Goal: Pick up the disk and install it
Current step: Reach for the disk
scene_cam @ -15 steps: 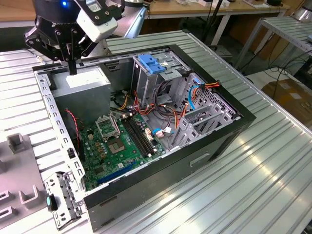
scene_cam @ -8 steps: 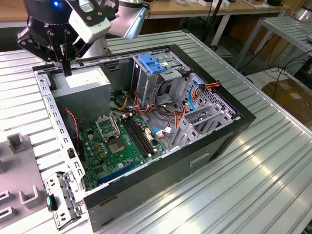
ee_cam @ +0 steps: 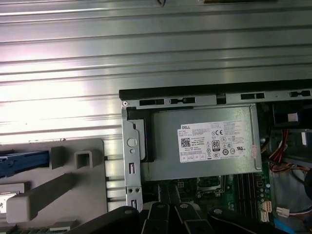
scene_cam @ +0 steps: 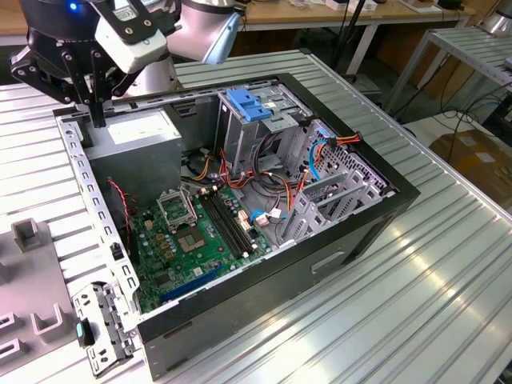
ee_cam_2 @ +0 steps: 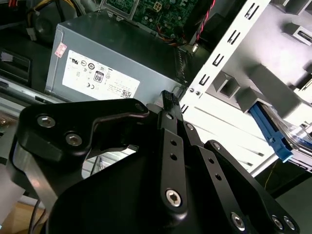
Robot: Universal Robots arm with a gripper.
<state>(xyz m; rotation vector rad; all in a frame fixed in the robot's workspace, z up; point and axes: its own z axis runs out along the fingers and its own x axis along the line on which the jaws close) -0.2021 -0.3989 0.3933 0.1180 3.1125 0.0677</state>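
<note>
The flat dark disk in its bright blue plastic carrier frame [ee_cam: 24, 163] lies among the blocks of a grey moulded fixture [ee_cam: 90, 190] on the ribbed metal table [ee_cam: 146, 58]. It is outside the open black computer case [scene_cam: 240, 296], off to one side of the hand and apart from it, beyond the case's pale perforated rail [ee_cam_2: 226, 48]. The black hand [ee_cam_2: 169, 99] hangs empty with its fingers drawn narrow together. It is over the case's corner, just above the grey metal power supply box [ee_cam_2: 122, 48].
</note>
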